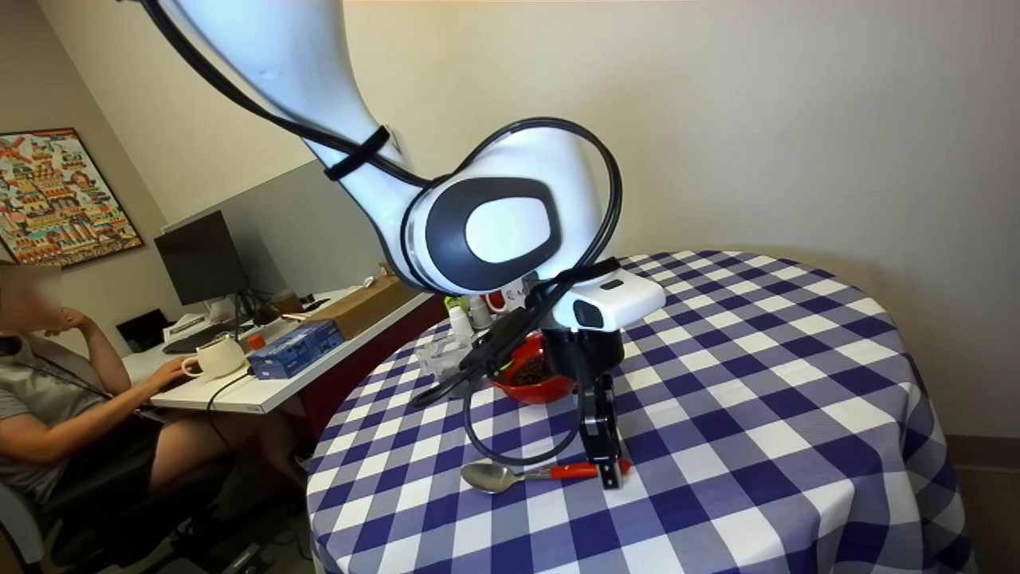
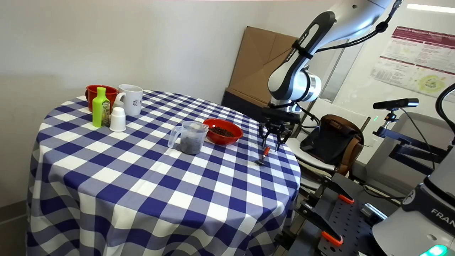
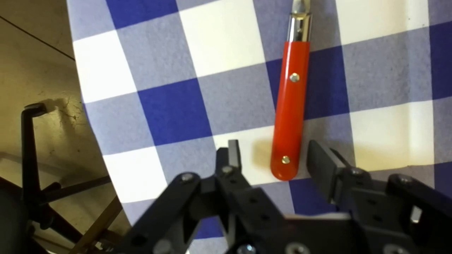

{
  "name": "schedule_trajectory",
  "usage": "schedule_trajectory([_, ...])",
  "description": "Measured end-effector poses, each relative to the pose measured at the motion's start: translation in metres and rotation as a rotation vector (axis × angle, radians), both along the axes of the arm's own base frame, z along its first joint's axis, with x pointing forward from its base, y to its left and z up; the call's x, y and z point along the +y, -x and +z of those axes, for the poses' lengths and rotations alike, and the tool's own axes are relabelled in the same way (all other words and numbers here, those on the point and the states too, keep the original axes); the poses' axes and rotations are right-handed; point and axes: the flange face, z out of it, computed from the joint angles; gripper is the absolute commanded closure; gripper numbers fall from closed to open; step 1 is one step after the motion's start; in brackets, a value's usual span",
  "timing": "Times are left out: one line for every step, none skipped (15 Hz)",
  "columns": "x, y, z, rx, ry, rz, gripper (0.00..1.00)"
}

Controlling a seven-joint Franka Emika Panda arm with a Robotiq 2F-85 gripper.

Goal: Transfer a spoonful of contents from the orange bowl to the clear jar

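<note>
A spoon with a red handle (image 3: 290, 106) lies flat on the checked cloth; its metal end (image 1: 490, 477) points away from the gripper. My gripper (image 3: 273, 150) is open over the handle's end, one finger on each side. In the wrist view gaps show on both sides, the narrower one by the right finger (image 3: 319, 165). The orange bowl (image 2: 224, 141), with small dark bits inside, stands beyond the spoon. Beside it is the clear jar (image 2: 193, 137), a see-through jug with a handle and something greyish low inside. In an exterior view the arm partly covers the bowl.
Farther off stand a red mug (image 2: 106, 93), a white mug (image 2: 133, 101), a green bottle (image 2: 100, 108) and a white bottle (image 2: 118, 120). The table's edge drops off near the spoon in the wrist view. A chair with a bag (image 2: 330, 142) is close beyond that edge.
</note>
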Motion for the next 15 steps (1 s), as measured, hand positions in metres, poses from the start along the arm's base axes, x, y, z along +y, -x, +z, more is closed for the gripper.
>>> schedule_trajectory([-0.001,0.0,-0.002,0.003,0.001,0.0,0.7])
schedule_trajectory([-0.001,-0.002,-0.003,0.003,0.003,0.001,0.72])
schedule_trajectory([-0.002,-0.003,-0.003,0.002,0.004,0.002,0.78])
schedule_trajectory([-0.002,-0.004,-0.003,0.001,0.005,0.003,0.85])
schedule_trajectory([-0.002,-0.006,-0.003,-0.002,0.006,0.004,0.94])
schedule_trajectory([-0.001,-0.007,-0.002,-0.004,0.007,0.007,0.98])
schedule_trajectory([0.0,-0.009,-0.001,-0.007,0.008,0.011,0.98])
schedule_trajectory([0.001,-0.011,0.001,-0.011,0.009,0.014,0.94])
schedule_trajectory([0.003,-0.012,0.001,-0.012,0.009,0.019,0.94])
schedule_trajectory([0.006,-0.014,0.001,-0.013,0.009,0.026,0.94])
schedule_trajectory([0.01,-0.016,0.003,-0.016,0.009,0.033,0.95])
schedule_trajectory([0.014,-0.019,0.005,-0.022,0.009,0.042,0.95])
schedule_trajectory([0.018,-0.023,0.01,-0.031,0.01,0.051,0.95])
schedule_trajectory([0.022,-0.027,0.016,-0.043,0.012,0.062,0.95])
schedule_trajectory([0.026,-0.032,0.025,-0.059,0.015,0.075,0.95])
